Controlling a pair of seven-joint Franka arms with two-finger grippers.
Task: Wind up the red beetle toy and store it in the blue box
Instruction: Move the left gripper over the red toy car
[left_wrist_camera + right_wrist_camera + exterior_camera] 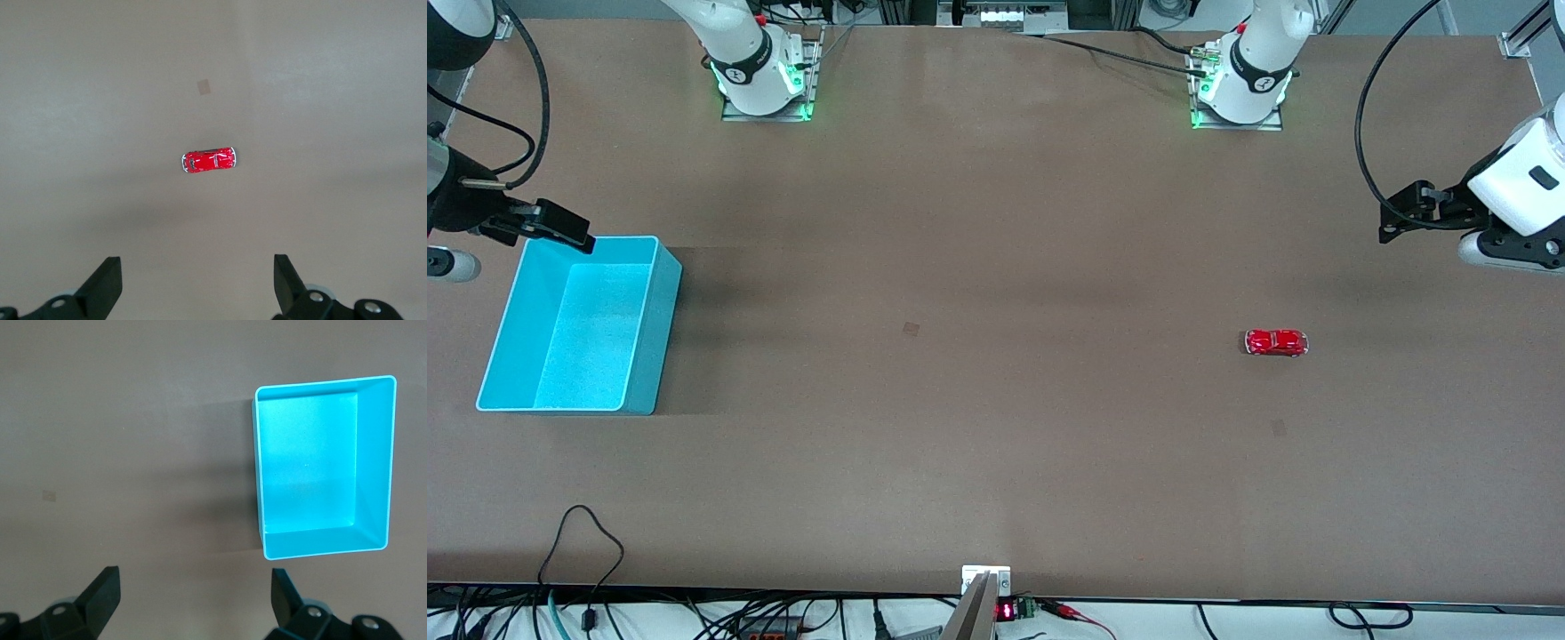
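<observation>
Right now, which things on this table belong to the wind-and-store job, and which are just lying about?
Belongs to the job:
- red beetle toy, on the table toward the left arm's end
- blue box, toward the right arm's end, nothing in it
- left gripper, open above the toy
- right gripper, open near the box

Lying about:
- small tape marks on the table

Two white arms with black joint bands, green-lit bases on metal plates, looping black cables; left gripper [197,287] and right gripper [193,603] have black wedge-shaped fingers
</observation>
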